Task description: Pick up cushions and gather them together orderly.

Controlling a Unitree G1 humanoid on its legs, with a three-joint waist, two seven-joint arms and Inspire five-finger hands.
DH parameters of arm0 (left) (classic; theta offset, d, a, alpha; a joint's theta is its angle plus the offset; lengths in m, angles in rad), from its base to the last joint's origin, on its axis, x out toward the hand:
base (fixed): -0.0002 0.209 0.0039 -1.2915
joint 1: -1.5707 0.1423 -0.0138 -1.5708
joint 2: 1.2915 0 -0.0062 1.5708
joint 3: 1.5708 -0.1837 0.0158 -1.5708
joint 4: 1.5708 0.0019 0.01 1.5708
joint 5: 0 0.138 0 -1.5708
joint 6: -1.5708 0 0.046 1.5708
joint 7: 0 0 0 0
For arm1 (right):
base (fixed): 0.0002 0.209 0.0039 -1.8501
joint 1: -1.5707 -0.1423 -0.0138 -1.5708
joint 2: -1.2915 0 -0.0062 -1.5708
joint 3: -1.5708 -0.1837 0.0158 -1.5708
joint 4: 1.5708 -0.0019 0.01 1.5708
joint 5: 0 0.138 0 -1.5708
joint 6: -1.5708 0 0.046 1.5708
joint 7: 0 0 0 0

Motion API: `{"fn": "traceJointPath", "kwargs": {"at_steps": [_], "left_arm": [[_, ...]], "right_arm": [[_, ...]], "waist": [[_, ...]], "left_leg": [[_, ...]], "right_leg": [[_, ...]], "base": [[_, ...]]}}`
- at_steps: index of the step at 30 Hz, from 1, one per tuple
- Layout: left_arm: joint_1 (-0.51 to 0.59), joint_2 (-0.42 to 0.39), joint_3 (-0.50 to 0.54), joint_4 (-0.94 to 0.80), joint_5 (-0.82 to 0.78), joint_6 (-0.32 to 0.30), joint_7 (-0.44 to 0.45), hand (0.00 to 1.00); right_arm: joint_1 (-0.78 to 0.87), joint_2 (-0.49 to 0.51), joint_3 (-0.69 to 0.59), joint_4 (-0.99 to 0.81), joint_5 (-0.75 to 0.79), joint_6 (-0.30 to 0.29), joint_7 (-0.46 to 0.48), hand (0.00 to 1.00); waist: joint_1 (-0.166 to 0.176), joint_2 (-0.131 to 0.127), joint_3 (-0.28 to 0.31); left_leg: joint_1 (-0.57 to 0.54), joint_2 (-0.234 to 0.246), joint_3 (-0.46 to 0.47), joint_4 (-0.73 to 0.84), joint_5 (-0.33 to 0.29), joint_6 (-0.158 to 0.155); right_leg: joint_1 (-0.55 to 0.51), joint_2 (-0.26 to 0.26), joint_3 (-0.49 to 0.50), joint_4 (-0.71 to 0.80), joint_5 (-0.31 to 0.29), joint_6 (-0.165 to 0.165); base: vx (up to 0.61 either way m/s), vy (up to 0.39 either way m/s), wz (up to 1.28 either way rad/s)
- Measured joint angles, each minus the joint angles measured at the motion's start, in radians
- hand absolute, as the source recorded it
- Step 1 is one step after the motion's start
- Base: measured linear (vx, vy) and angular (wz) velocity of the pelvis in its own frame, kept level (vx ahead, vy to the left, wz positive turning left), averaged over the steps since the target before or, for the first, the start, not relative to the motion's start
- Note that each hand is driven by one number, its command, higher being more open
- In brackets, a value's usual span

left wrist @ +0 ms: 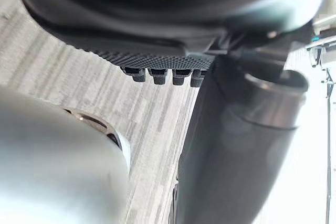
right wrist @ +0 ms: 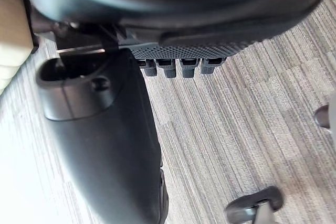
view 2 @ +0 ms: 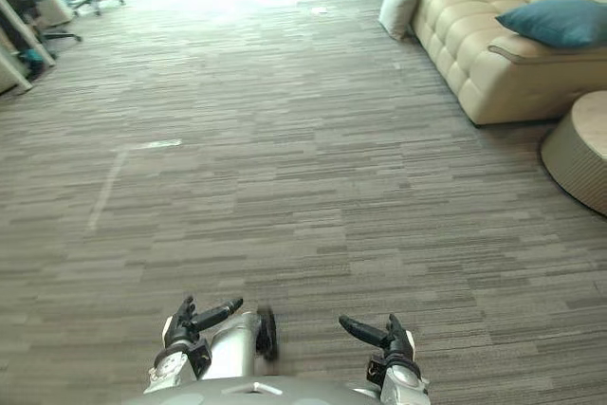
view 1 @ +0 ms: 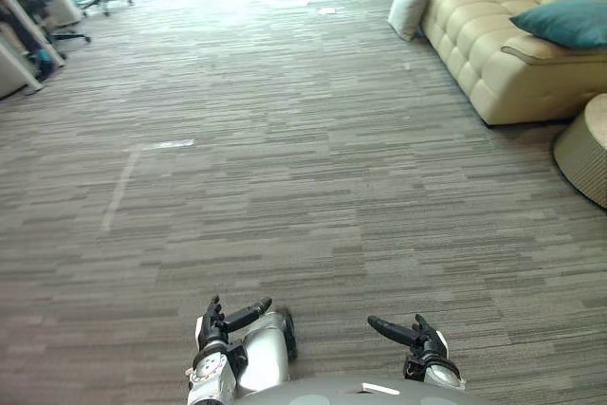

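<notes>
Left hand [view 1: 220, 322] and right hand [view 1: 417, 337] hang spread above grey carpet [view 1: 303, 168]. Teal cushion [view 1: 561, 22] lies on the sofa [view 1: 474, 16], white cushion [view 1: 409, 9] against it.

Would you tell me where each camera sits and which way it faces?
Left eye view: on the head, facing forward and down over carpet toward the sofa; left robot hand and right robot hand at the bottom.
Right eye view: beside it, same facing, same robot hands.
Left wrist view: on the left wrist, along its palm toward carpet; fingers, thumb.
Right wrist view: on the right wrist, likewise.
Shared by both eye views: teal cushion on the sofa, white cushion against it.
</notes>
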Motion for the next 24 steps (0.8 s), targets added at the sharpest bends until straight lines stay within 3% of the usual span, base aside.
{"fn": "traceJointPath", "kwargs": {"at_steps": [1,2,3,4,5,6,7,8,9,10,11,12,13,15,16,17,18,19,20,21,22,23,24], "left_arm": [[0.000,0.001,0.000,0.000,0.000,0.000,0.000,1.00],[-0.004,0.026,0.003,-0.003,-0.003,0.001,-0.001,1.00],[-0.009,0.043,0.001,0.002,-0.002,0.003,0.000,1.00],[-0.011,0.047,0.000,0.008,-0.002,0.004,0.002,1.00],[-0.023,0.054,-0.003,0.034,0.001,0.005,0.007,1.00],[-0.036,0.060,-0.010,0.068,0.002,0.018,0.014,1.00],[-0.038,0.061,-0.015,0.076,0.002,0.025,0.017,1.00],[-0.038,0.059,-0.028,0.079,0.002,0.033,0.023,1.00],[-0.022,0.054,-0.059,0.079,0.003,0.032,0.025,1.00],[-0.017,0.054,-0.073,0.079,0.003,0.031,0.024,1.00],[-0.014,0.056,-0.106,0.079,0.005,0.031,0.022,1.00],[-0.018,0.057,-0.114,0.083,0.007,0.031,0.020,1.00],[-0.022,0.058,-0.114,0.088,0.010,0.031,0.018,1.00],[-0.038,0.056,-0.133,0.111,0.014,0.030,0.017,1.00],[-0.039,0.046,-0.146,0.123,0.020,0.031,0.012,1.00],[-0.048,0.027,-0.145,0.140,0.022,0.032,0.007,1.00],[-0.049,0.018,-0.146,0.140,0.022,0.030,0.002,1.00],[-0.059,-0.018,-0.148,0.133,0.026,0.028,-0.014,1.00],[-0.066,-0.037,-0.145,0.134,0.034,0.027,-0.015,1.00],[-0.036,-0.027,-0.162,0.131,0.045,0.025,-0.018,1.00],[-0.041,-0.037,-0.164,0.137,0.047,0.027,-0.019,1.00],[-0.036,-0.036,-0.172,0.131,0.057,0.027,-0.027,1.00],[-0.032,-0.034,-0.152,0.119,0.057,0.029,-0.027,1.00]], "right_arm": [[0.000,0.000,0.000,0.000,0.000,0.000,0.000,1.00],[0.016,0.032,-0.010,-0.001,-0.001,0.000,0.002,1.00],[0.026,0.044,-0.012,0.000,-0.001,0.000,0.003,1.00],[0.028,0.044,-0.012,0.003,-0.002,0.003,0.004,1.00],[0.024,0.043,-0.020,0.005,-0.003,0.006,0.013,1.00],[0.020,0.039,-0.022,-0.001,-0.006,0.004,0.014,1.00],[0.018,0.032,-0.017,-0.005,-0.014,0.003,0.020,1.00],[0.017,0.021,-0.018,-0.022,-0.027,-0.003,0.029,1.00],[0.027,0.006,-0.018,-0.056,-0.037,-0.010,0.030,1.00],[0.031,0.006,-0.022,-0.071,-0.038,-0.014,0.028,1.00],[0.035,0.005,-0.024,-0.100,-0.040,-0.028,0.023,1.00],[0.032,0.008,-0.033,-0.108,-0.040,-0.032,0.023,1.00],[0.030,0.010,-0.037,-0.109,-0.040,-0.035,0.024,1.00],[0.026,0.009,-0.044,-0.111,-0.038,-0.041,0.023,1.00],[0.020,0.007,-0.052,-0.107,-0.027,-0.040,0.024,1.00],[0.001,-0.007,-0.052,-0.097,-0.030,-0.036,0.024,1.00],[-0.009,-0.008,-0.052,-0.094,-0.031,-0.036,0.023,1.00],[-0.012,-0.006,-0.070,-0.092,-0.031,-0.038,0.022,1.00],[-0.008,-0.008,-0.089,-0.102,-0.010,-0.032,0.031,1.00],[0.005,0.004,-0.068,-0.120,-0.020,-0.035,0.030,1.00],[0.004,-0.007,-0.068,-0.129,-0.025,-0.031,0.035,1.00],[0.004,-0.029,-0.053,-0.129,-0.029,-0.031,0.035,1.00],[0.002,-0.028,-0.049,-0.129,-0.029,-0.032,0.030,1.00]], "waist": [[0.000,-0.002,-0.001],[0.000,-0.063,-0.018],[0.000,-0.093,-0.021],[-0.001,-0.100,-0.021],[-0.004,-0.102,-0.021],[-0.019,-0.099,-0.017],[-0.022,-0.096,-0.016],[-0.027,-0.087,-0.009],[-0.042,-0.053,0.003],[-0.048,-0.045,0.002],[-0.060,-0.037,0.002],[-0.063,-0.038,0.003],[-0.064,-0.040,0.004],[-0.075,-0.050,0.002],[-0.091,-0.052,-0.003],[-0.094,-0.011,-0.006],[-0.087,-0.005,-0.004],[-0.104,-0.006,0.000],[-0.113,-0.016,0.000],[-0.118,0.001,-0.039],[-0.126,0.035,-0.030],[-0.124,0.068,-0.037],[-0.117,0.079,-0.034]], "left_leg": [[0.000,0.000,0.002,0.004,0.001,0.001],[-0.005,-0.038,0.039,0.094,-0.033,0.003],[0.013,-0.070,0.051,0.121,-0.082,0.012],[0.026,-0.085,0.055,0.135,-0.107,0.015],[0.073,-0.115,0.052,0.146,-0.171,0.026],[0.144,-0.143,0.036,0.120,-0.218,0.037],[0.174,-0.152,0.031,0.107,-0.230,0.040],[0.266,-0.165,0.024,0.062,-0.260,0.044],[0.397,-0.163,0.000,-0.013,-0.287,0.043],[0.436,-0.159,-0.009,-0.041,-0.294,0.037],[0.535,-0.148,-0.036,-0.108,-0.313,0.022],[0.580,-0.139,-0.050,-0.134,-0.329,0.016],[0.602,-0.137,-0.057,-0.146,-0.339,0.021],[0.706,-0.132,-0.089,-0.208,-0.361,0.016],[0.763,-0.125,-0.129,-0.234,-0.372,0.006],[0.781,-0.092,-0.146,-0.237,-0.358,0.004],[0.781,-0.091,-0.156,-0.234,-0.334,-0.002],[0.795,-0.099,-0.190,-0.212,-0.250,-0.021],[0.810,-0.108,-0.203,-0.189,-0.214,-0.058],[0.784,-0.095,-0.234,-0.073,-0.221,-0.080],[0.754,-0.059,-0.254,0.042,-0.226,-0.128],[0.639,-0.023,-0.296,0.286,-0.142,-0.299],[0.539,-0.007,-0.310,0.494,-0.112,-0.299]], "right_leg": [[-0.001,-0.002,0.001,0.003,0.000,0.000],[-0.044,-0.071,0.010,0.138,0.005,0.017],[-0.085,-0.106,0.011,0.269,0.030,0.049],[-0.114,-0.118,0.013,0.353,0.063,0.052],[-0.208,-0.130,0.011,0.579,0.241,0.041],[-0.310,-0.153,0.001,0.788,0.396,0.064],[-0.345,-0.160,-0.006,0.858,0.373,0.055],[-0.430,-0.165,-0.020,0.975,0.296,0.034],[-0.528,-0.147,-0.071,1.006,0.217,0.023],[-0.569,-0.140,-0.094,0.993,0.191,0.024],[-0.690,-0.118,-0.161,0.925,0.138,0.027],[-0.757,-0.104,-0.196,0.842,0.130,0.027],[-0.785,-0.098,-0.211,0.783,0.128,0.024],[-0.848,-0.084,-0.258,0.442,0.188,0.035],[-0.839,-0.081,-0.260,0.368,0.362,-0.027],[-0.815,-0.064,-0.293,0.386,0.328,-0.102],[-0.817,-0.066,-0.291,0.413,0.305,-0.114],[-0.833,-0.117,-0.294,0.554,0.243,-0.144],[-0.884,-0.141,-0.302,0.675,0.203,-0.133],[-0.834,-0.113,-0.303,0.509,0.178,-0.133],[-0.797,-0.090,-0.328,0.521,0.152,-0.133],[-0.748,-0.042,-0.344,0.481,0.124,-0.134],[-0.702,-0.012,-0.347,0.447,0.109,-0.130]], "base": [[0.72,0.283,-0.53],[0.70,0.273,-0.11],[0.57,0.206,-0.07],[0.71,0.258,0.22],[0.73,0.252,0.33],[0.73,0.251,0.34],[0.87,0.248,0.23],[0.84,0.192,0.16],[0.83,0.159,0.17],[0.67,0.057,0.36],[0.67,-0.006,0.42],[0.67,-0.039,0.44],[0.54,-0.065,0.43],[0.76,-0.174,0.68],[0.99,-0.273,0.82],[0.68,-0.202,0.64],[0.93,-0.315,0.57],[0.69,-0.291,0.57],[0.73,-0.401,0.66],[0.39,-0.323,0.39],[0.47,-0.336,0.23],[0.48,-0.277,0.04],[0.60,-0.274,-0.10]]}}
